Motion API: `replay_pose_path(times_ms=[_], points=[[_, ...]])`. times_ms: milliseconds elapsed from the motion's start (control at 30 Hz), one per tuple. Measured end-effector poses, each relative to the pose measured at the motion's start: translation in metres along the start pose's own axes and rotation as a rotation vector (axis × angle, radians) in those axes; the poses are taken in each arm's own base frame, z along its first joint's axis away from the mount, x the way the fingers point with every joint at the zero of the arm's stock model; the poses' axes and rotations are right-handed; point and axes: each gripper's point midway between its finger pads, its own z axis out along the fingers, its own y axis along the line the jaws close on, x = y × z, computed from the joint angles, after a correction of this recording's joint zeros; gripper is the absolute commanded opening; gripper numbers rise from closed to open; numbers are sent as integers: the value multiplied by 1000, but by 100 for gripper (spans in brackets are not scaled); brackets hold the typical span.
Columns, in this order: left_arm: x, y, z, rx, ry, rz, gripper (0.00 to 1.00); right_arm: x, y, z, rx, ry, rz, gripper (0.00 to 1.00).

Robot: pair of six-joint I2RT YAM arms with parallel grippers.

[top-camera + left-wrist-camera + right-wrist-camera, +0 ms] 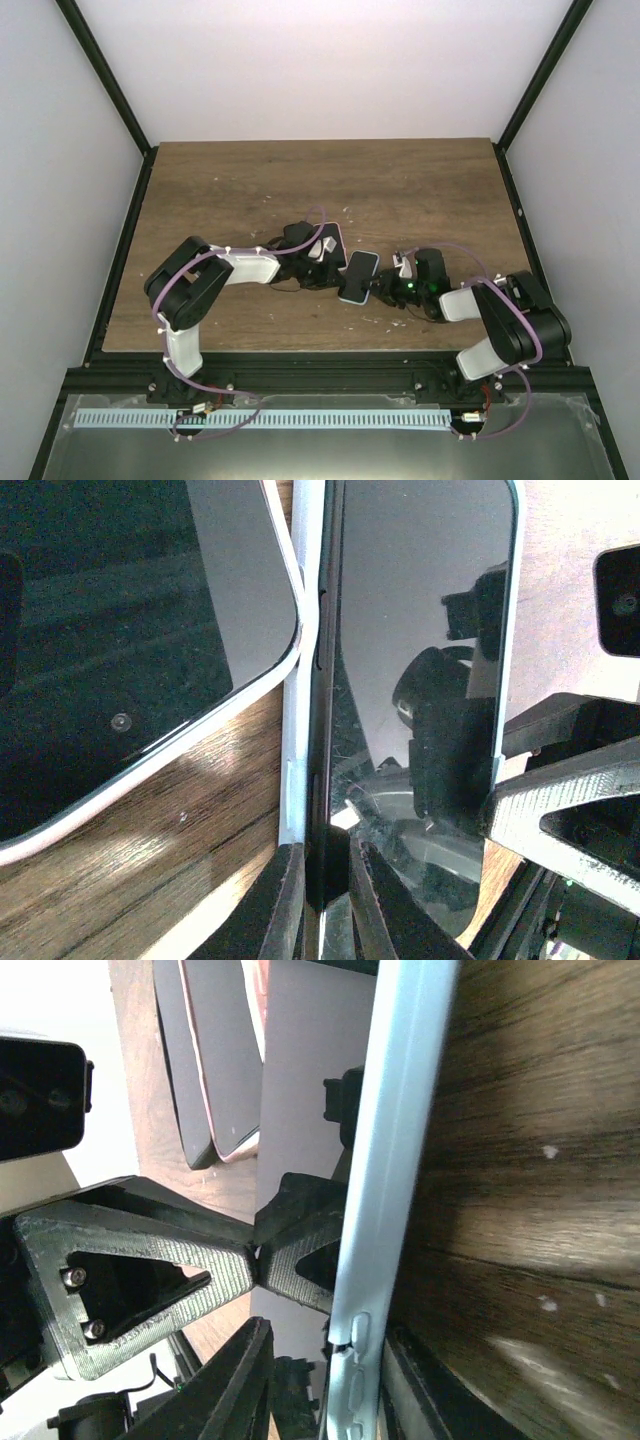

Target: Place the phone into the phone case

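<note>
Toward the near edge of the brown wood-grain surface [420, 190], about midway between its left and right edges, the two arms meet at one object. The left tool [325, 865] is pinched narrow on the dark long edge of the black glossy-screened phone [420, 600]. The right tool [330, 1335] straddles the opposite long edge, where the light-blue plastic phone case [395, 1160] runs between its fingers. One finger [405, 1380] lies against the case, but whether the pair is clamped I cannot tell. The case's pale rim shows along both long sides of the screen; beside the left tool a dark strip of the phone stands next to that rim, so full seating is unclear. Just beyond, farther from the near edge, a second dark-screened slab with a pale rim [120, 630] lies flat on the wood.
</note>
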Motion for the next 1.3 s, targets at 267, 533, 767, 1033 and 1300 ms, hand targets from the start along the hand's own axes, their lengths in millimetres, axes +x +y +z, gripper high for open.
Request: replay_pose_path(times_ms=[267,533,767,1033,1300], points=[[0,1,-1,8,-1,-19,17,1,4,0,-19,11,-5,3],[4,-14,-14,40,3,-29,36,5,16,-7,-40,21,-75,1],[-8,-83,-74,196,-101,79,70,14,45,-26,-94,25,-172,1],[-8,-136,-158,322,-241,223,79,34,105,-59,-297,54,-314,1],[15,-159,-209,458,-294,293,76,60,163,-99,-507,79,-466,1]])
